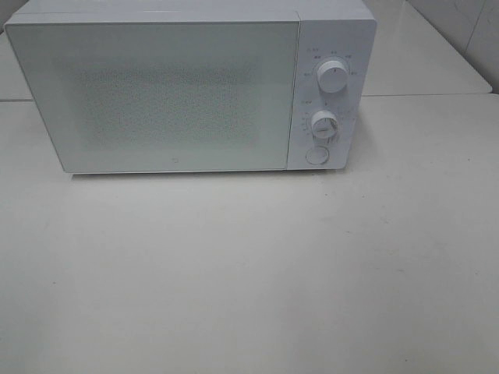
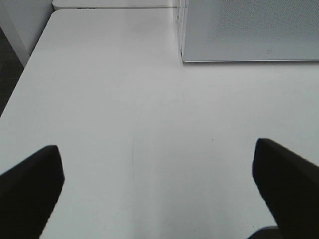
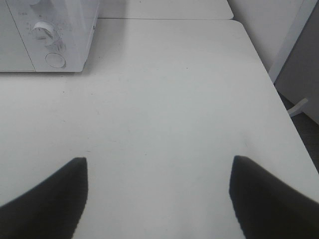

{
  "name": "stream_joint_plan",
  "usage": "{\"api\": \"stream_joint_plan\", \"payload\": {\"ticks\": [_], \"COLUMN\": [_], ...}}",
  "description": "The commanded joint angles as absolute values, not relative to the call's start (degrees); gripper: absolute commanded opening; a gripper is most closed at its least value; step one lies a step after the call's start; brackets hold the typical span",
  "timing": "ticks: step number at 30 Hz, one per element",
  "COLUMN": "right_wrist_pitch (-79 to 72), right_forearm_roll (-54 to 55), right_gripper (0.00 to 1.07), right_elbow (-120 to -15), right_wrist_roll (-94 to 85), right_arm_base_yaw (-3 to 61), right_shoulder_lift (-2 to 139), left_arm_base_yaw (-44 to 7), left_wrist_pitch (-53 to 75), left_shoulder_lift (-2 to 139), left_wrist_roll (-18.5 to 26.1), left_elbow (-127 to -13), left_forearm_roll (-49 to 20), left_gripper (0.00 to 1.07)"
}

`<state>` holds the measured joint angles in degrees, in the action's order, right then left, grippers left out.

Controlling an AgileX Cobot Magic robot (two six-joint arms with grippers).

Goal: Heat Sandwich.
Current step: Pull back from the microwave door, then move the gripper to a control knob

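The left claw [image 2: 155, 147] and right claw [image 3: 159, 159] gape wide, holding nothing, over the white counter [image 1: 249, 273], where the big microwave [image 1: 156, 93] stands with its door shut; I cannot tell where the sandwich is.

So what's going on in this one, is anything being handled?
Nothing is being handled. The microwave stands on the table with its door shut. The left gripper and the right gripper hang over bare table in front of it, jaws open and holding nothing. No sandwich shows in any view; whether one is inside the microwave cannot be told.
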<state>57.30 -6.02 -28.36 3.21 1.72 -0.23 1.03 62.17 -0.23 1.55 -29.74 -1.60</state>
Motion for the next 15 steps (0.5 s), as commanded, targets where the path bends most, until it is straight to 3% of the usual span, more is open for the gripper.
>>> {"api": "stream_joint_plan", "payload": {"ticks": [1, 15], "right_wrist_pitch": [56.95, 56.26], "right_forearm_roll": [-6.07, -6.07], "right_gripper": [0.75, 0.75], "right_elbow": [-28.42, -29.74], "right_wrist_roll": [2.64, 2.58], "right_arm_base_yaw": [1.26, 1.26], "right_shoulder_lift": [-1.83, -0.46], "left_arm_base_yaw": [1.15, 1.15], "left_wrist_pitch": [61.25, 61.25], "left_shoulder_lift": [-1.60, -1.60], "left_wrist_roll": [1.43, 1.43], "left_elbow": [-29.62, -29.62], "left_forearm_roll": [-2.12, -2.12], "left_gripper": [0.98, 0.98]}}
